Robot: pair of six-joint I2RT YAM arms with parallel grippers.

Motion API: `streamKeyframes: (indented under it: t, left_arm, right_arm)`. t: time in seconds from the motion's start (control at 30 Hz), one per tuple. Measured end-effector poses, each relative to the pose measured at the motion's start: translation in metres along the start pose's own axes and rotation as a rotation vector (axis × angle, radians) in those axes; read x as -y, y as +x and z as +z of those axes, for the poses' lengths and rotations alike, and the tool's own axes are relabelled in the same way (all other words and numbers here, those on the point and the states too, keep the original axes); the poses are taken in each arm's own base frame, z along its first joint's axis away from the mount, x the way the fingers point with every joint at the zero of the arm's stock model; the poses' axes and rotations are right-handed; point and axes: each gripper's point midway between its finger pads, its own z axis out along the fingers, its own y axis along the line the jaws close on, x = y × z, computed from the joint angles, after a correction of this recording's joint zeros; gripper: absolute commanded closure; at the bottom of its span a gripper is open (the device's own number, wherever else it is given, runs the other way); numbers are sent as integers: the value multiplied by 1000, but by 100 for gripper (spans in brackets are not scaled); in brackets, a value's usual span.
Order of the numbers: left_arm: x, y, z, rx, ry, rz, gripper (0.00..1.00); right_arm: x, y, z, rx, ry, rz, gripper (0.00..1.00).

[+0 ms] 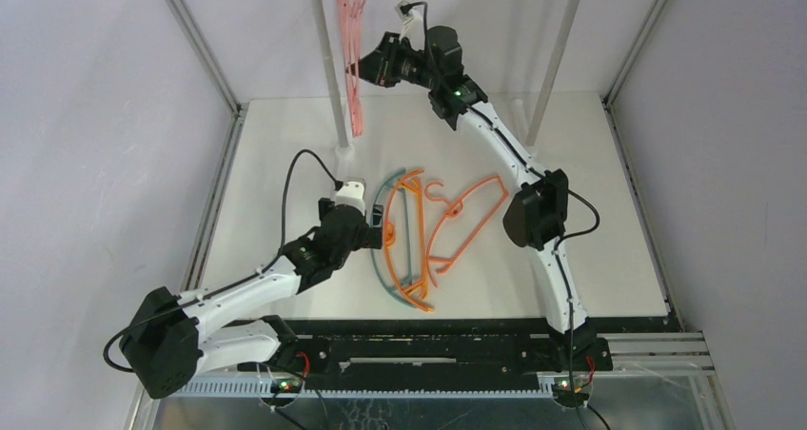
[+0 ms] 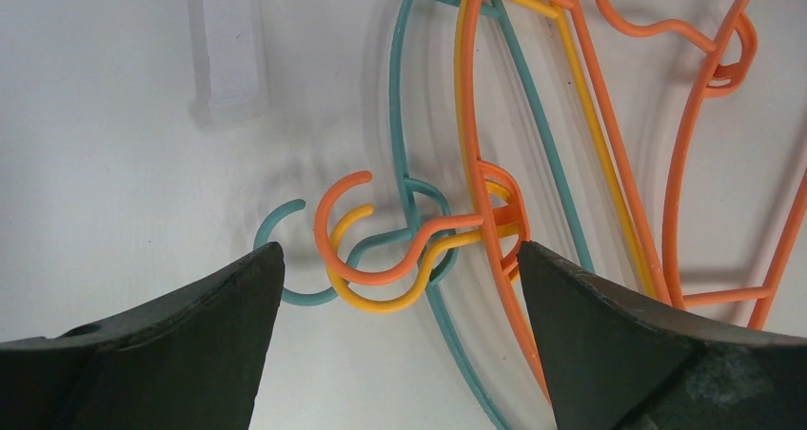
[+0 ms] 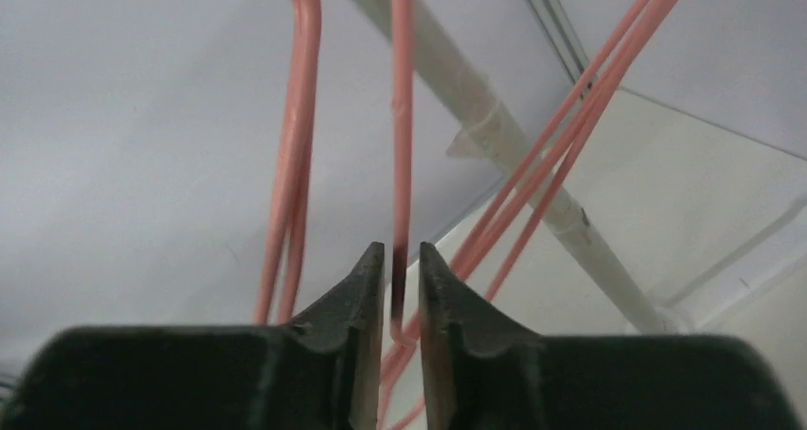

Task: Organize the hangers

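Several pink wire hangers (image 1: 353, 49) hang on the rack at the back. My right gripper (image 1: 360, 69) is up against them; in the right wrist view its jaws (image 3: 395, 251) stand a narrow gap apart around one pink wire (image 3: 402, 116), with slivers of space on both sides. A teal hanger (image 1: 380, 263), an orange one (image 1: 476, 211) and a yellow one (image 2: 580, 97) lie stacked on the table, beside another orange one. My left gripper (image 1: 378, 230) is wide open and empty just above their hooks (image 2: 366, 249), which sit between its fingertips (image 2: 400, 259).
The rack's white poles (image 1: 328, 59) (image 1: 561, 49) stand at the back of the white table (image 1: 609, 259). One pole foot (image 2: 228, 59) shows left of the hooks. A metal frame rail (image 1: 214, 230) runs along the table's left edge.
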Motion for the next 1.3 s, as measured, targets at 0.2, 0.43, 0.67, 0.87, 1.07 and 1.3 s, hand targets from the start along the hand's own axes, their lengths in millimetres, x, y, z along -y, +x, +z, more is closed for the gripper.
streamKeyframes:
  t: [0.2,0.43,0.67,0.87,1.07,1.3]
  left_arm:
    - [0,2,1,-5,-1,3,3]
    - [0,3,3,-10,-3,13,3]
    - [0,3,3,-9,-4,13,3]
    - [0,3,3,-8,-4,12,3]
    - [-1,5,4,-13,-10,18,3]
    - [-3,7,6,-21,-22,30,2]
  right_arm:
    - [17,28,0,-56,48,-3,27]
    - [25,36,-39,-75,129,2,21]
    - [45,66,-75,-135,228,36,19]
    - [25,57,-107,-111,245,7,19]
    - [10,44,-138,-62,273,-35,18]
    - [18,61,-180,-67,415,-83,19]
